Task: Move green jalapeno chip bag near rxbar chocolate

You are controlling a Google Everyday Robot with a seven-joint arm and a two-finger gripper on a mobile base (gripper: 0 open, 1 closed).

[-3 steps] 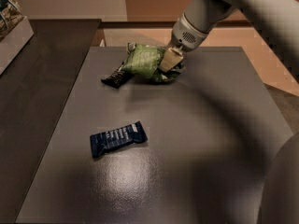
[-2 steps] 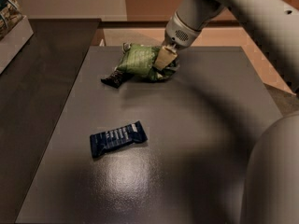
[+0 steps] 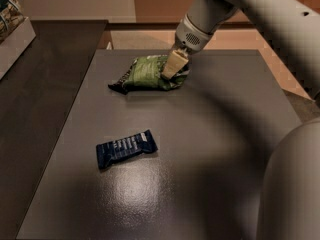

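The green jalapeno chip bag (image 3: 147,74) lies crumpled on the dark table (image 3: 215,134) at the far middle. My gripper (image 3: 172,70) comes down from the upper right and is opening at the bag's right end. The rxbar chocolate (image 3: 116,87), a small black wrapper, sticks out at the bag's left end, touching it and partly hidden under it.
A larger dark-blue bar (image 3: 126,148) lies alone on the table left of centre, nearer to me. A box with print (image 3: 12,26) stands on a side counter at the far left. My arm (image 3: 265,19) crosses the upper right, and its body (image 3: 292,189) fills the lower right corner.
My gripper has moved a little left and towards me and has opened at the green bag. The bag's left end now lies over the black bar. The blue bar has not moved.
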